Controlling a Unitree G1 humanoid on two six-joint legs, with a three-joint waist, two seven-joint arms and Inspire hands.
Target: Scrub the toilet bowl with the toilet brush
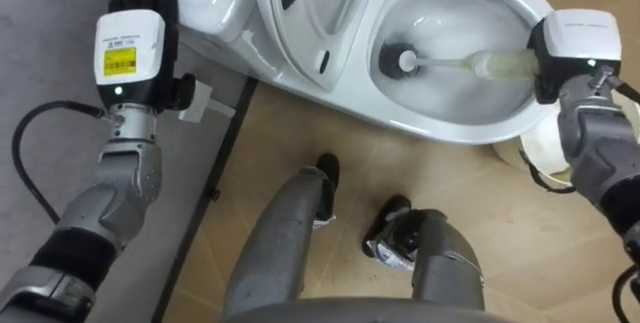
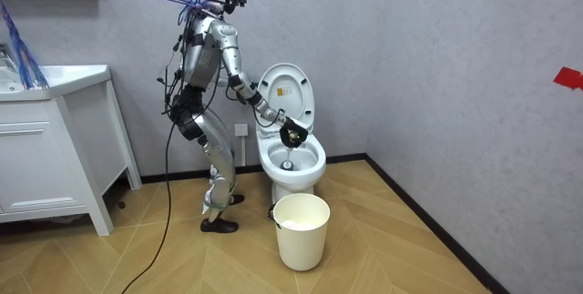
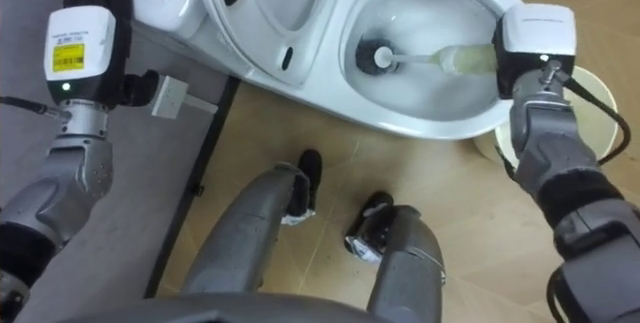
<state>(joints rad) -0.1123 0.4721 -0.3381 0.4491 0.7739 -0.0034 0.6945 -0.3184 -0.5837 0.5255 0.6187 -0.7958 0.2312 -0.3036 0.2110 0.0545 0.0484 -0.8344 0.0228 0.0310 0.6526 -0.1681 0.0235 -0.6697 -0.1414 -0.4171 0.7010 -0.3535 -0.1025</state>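
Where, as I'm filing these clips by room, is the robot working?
Most likely a bathroom: a white toilet with its lid up, a brush in its bowl held by the right hand, and a white vanity cabinet with a basin top at the room view's left.

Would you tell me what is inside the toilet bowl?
A dark brush head at the bottom, its pale handle reaching the right hand; it hides whatever lies beneath.

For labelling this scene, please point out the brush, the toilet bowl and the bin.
brush (image 1: 398, 61): left eye view, its dark head.
toilet bowl (image 1: 450, 126): left eye view, its near rim.
bin (image 2: 301, 239): room view, its side wall.
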